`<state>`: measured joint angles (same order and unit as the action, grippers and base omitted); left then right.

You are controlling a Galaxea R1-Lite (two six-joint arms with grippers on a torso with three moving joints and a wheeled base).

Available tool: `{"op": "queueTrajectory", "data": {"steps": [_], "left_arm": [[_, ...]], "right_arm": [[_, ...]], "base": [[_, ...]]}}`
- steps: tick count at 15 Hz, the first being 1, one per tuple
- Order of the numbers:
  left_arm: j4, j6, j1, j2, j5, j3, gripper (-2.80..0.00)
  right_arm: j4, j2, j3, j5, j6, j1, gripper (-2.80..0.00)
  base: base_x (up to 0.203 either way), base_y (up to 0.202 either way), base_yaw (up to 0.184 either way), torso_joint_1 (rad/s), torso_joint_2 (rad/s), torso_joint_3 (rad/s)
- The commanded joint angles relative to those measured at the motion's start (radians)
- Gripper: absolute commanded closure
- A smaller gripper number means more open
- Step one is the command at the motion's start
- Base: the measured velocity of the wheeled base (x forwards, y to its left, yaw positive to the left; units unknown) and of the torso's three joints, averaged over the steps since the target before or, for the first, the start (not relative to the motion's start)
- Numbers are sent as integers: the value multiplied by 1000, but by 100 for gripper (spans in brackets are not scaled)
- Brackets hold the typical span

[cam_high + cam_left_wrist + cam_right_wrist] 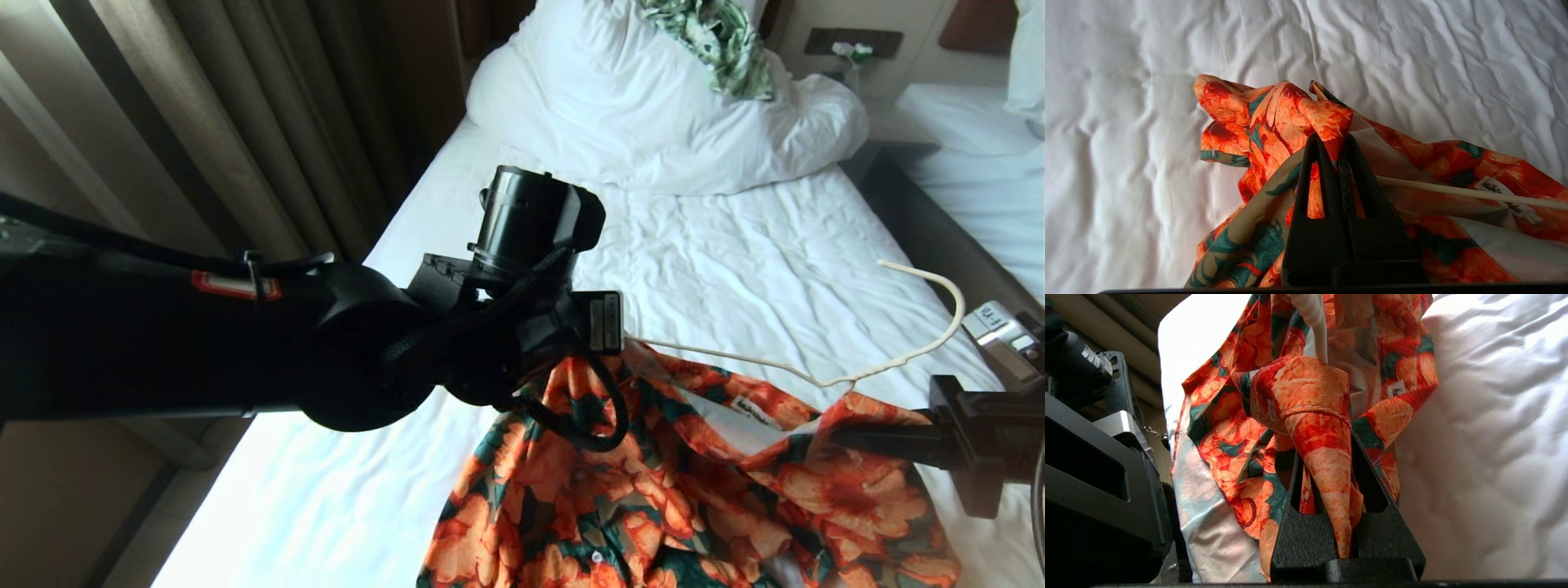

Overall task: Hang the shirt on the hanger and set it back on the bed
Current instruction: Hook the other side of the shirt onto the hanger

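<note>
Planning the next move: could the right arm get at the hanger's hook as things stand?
Probably not yet: the right claw is shut on the shirt. The hanger hook juts free over the bed nearby, unobstructed.

The left arm (245, 343) lies across the near left, blocking passage there. The shirt (653, 490) and the hanger (898, 351) cover the near right of the bed (735, 245). Bare sheet between them and the heaped duvet (653, 106) at the far end gives open room. Curtains (204, 122) wall the far left; a second bed (963, 147) closes the right.
</note>
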<state>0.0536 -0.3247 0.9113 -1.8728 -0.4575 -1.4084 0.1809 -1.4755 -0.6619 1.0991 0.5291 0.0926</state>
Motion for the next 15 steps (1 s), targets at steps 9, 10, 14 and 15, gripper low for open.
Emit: {"op": "queueTrajectory", "data": {"steps": [9, 10, 14, 15], "left_arm": [[-55, 20, 161, 95, 74, -50, 0], [-55, 21, 176, 103, 117, -58, 0], [-113, 19, 241, 109, 219, -147, 0], [-123, 19, 256, 104, 229, -177, 0]], "right_arm": [[85, -80, -139, 0, -127, -181, 0], [84, -80, -162, -1, -175, -192, 0], [88, -45, -239, 0, -305, -239, 0], [89, -25, -246, -2, -324, -242, 0]], "base": [[0, 0, 0, 0, 0, 0], [0, 0, 0, 0, 0, 0], [0, 0, 0, 0, 0, 0], [0, 0, 0, 0, 0, 0]]}}
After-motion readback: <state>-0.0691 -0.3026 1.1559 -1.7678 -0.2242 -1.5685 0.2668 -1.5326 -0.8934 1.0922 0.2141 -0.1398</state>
